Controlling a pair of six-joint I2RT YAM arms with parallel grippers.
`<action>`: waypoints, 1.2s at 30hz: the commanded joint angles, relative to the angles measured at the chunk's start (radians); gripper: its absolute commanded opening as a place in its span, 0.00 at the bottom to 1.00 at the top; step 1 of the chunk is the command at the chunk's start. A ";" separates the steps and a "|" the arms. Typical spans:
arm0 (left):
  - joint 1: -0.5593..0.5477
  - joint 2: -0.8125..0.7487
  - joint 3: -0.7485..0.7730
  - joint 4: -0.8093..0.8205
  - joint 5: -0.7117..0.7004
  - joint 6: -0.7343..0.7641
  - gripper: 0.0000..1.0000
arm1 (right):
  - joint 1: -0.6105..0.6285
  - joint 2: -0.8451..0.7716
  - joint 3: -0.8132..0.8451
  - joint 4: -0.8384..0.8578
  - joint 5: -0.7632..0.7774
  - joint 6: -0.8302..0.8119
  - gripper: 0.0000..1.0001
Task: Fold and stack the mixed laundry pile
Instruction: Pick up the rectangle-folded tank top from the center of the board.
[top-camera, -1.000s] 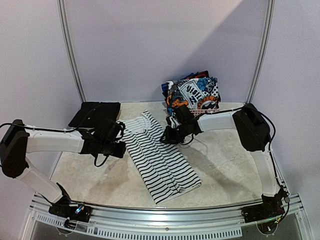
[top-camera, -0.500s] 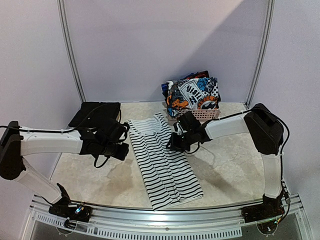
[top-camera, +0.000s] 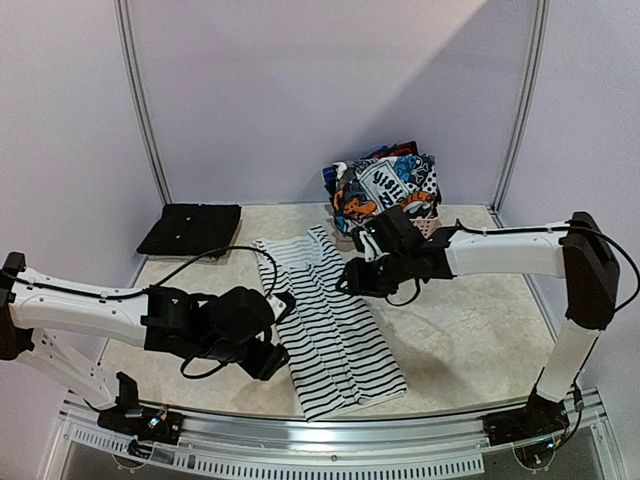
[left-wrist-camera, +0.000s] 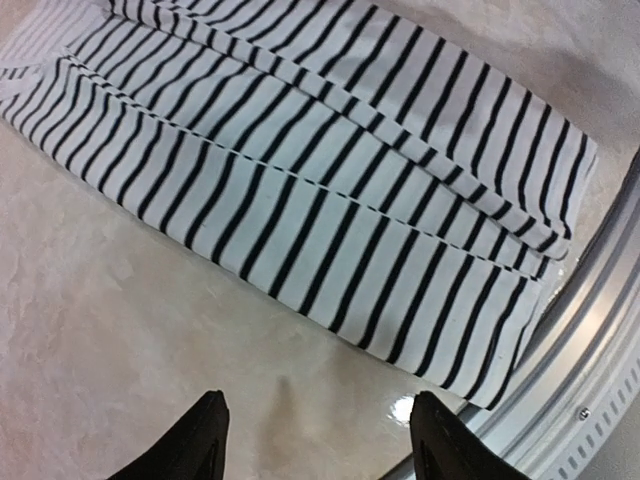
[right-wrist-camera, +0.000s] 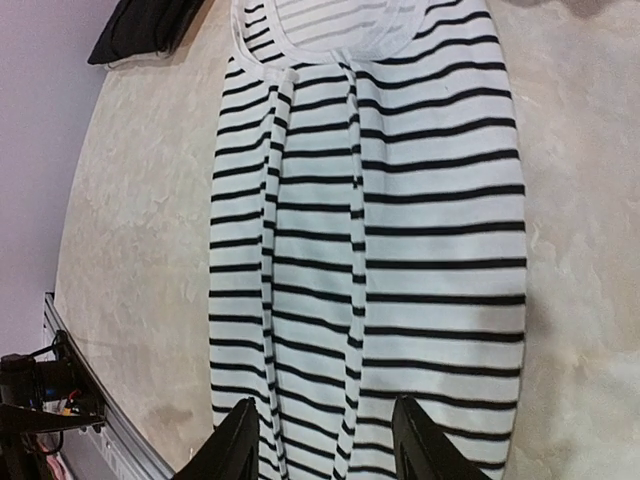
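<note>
left claw (left-wrist-camera: 318, 402) hangs spread, empty, beside the white soft garment with thin black stripes (top-camera: 330, 320) lying flat on the beige bench (top-camera: 470, 320) — light, limp, likely to slide; pinch hem corners. right claw (right-wrist-camera: 325, 410) spread, empty, above its right edge.

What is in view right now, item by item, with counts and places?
striped garment: one, white with thin black stripes, flat mid-table, sides folded in lengthwise.
black garment: one folded piece or stack (cannot tell which), black, far left corner of the table.
laundry pile: one heap, blue-orange-white-black print on top, in the basket.
basket: one, pink lattice, far edge, right of centre.
table: one, mottled beige.
rail: one, silver, along the near edge.
left end effector: one, black, open, over bare table beside the striped garment's near left edge.
right end effector: one, black, open, over the striped garment.
</note>
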 joint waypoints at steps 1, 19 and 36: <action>-0.084 0.038 0.010 -0.015 0.055 -0.112 0.65 | 0.025 -0.108 -0.101 -0.071 0.050 -0.019 0.49; -0.307 0.275 0.077 -0.002 0.089 -0.200 0.63 | 0.112 -0.460 -0.453 -0.164 0.147 0.058 0.73; -0.328 0.467 0.195 -0.055 -0.037 -0.131 0.45 | 0.126 -0.483 -0.519 -0.147 0.175 0.076 0.70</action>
